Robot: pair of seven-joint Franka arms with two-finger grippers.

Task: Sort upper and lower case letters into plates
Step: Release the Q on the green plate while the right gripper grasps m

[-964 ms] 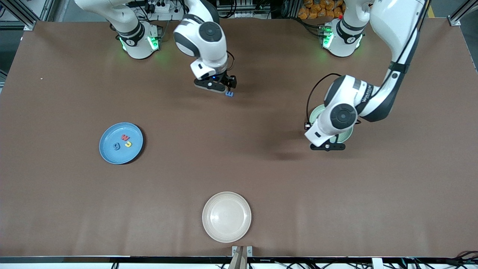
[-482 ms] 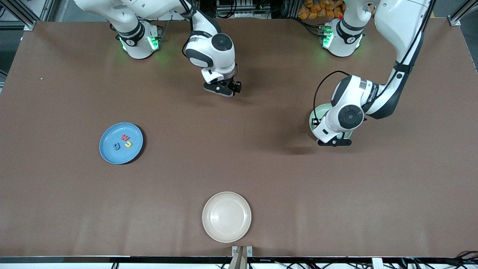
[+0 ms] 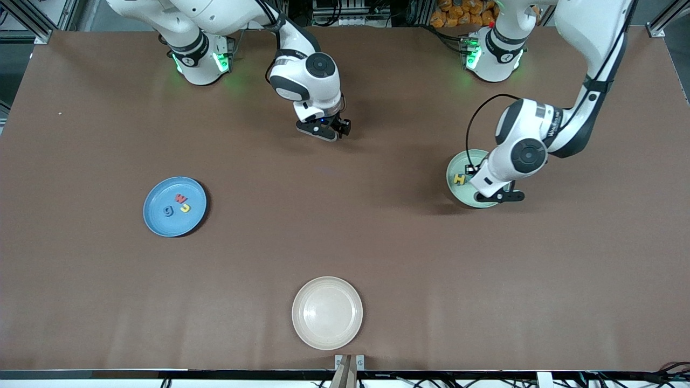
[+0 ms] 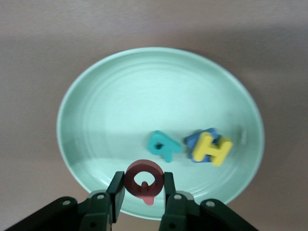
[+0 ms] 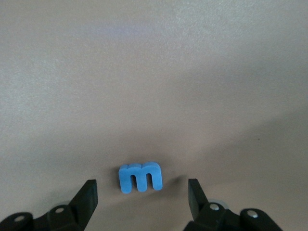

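My left gripper (image 3: pixel 496 195) hangs over the pale mint green plate (image 3: pixel 457 165), shut on a red letter Q (image 4: pixel 144 181). In the left wrist view the gripper (image 4: pixel 143 188) holds the Q over the plate's (image 4: pixel 144 91) rim. In that plate lie a teal letter (image 4: pixel 162 145) and a yellow H (image 4: pixel 211 149) on top of a blue letter (image 4: pixel 198 138); the H (image 3: pixel 459 179) also shows from the front. My right gripper (image 3: pixel 339 130) is open, low over a blue letter m (image 5: pixel 140 177) that lies between its fingers (image 5: pixel 86 196). The blue plate (image 3: pixel 155 222) holds a red W (image 3: pixel 180 199), a yellow J (image 3: pixel 185 207) and a blue g (image 3: pixel 168 211).
A cream-white plate (image 3: pixel 327 312) with nothing in it sits at the table's edge nearest the front camera. The brown table (image 3: pixel 345 231) stretches bare between the plates.
My left gripper has moved toward the left arm's end over the mint plate, uncovering the yellow H. My right gripper has come down over the blue m, which no longer shows from the front.
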